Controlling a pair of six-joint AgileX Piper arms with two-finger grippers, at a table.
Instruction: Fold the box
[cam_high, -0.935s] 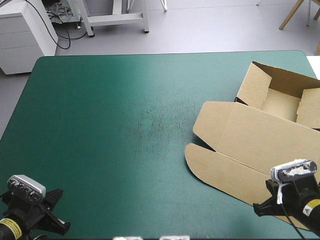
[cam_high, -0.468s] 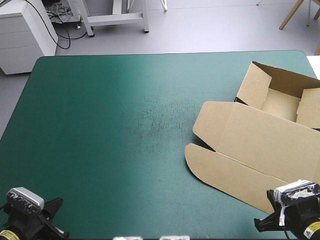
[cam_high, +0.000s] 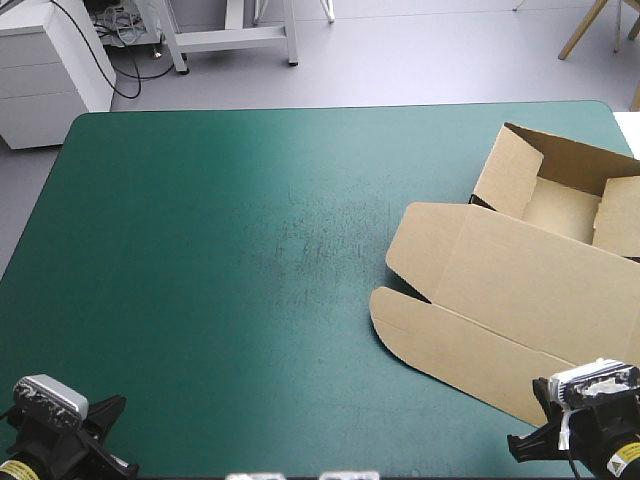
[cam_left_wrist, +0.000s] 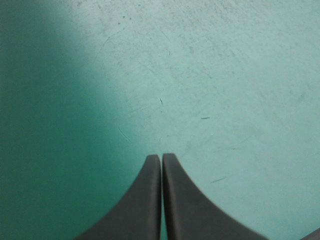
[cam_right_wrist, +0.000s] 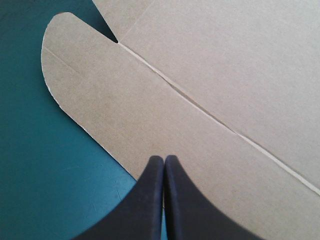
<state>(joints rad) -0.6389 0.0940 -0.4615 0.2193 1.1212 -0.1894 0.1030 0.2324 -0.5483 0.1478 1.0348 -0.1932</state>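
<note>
Holding nothing, fingers together, the right gripper (cam_right_wrist: 164, 158) hangs above the box (cam_right_wrist: 210, 90), the left gripper (cam_left_wrist: 161, 156) above the teal-green cover (cam_left_wrist: 210, 70).

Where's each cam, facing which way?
High: above, behind the robot, facing forward-down at table and box; left arm and right arm at near corners.
Left wrist: on that wrist, facing bare cover; left end effector shut.
Right wrist: on that wrist, facing the box; right end effector shut.
Shared: high and right wrist both show the box's rounded flap.
</note>
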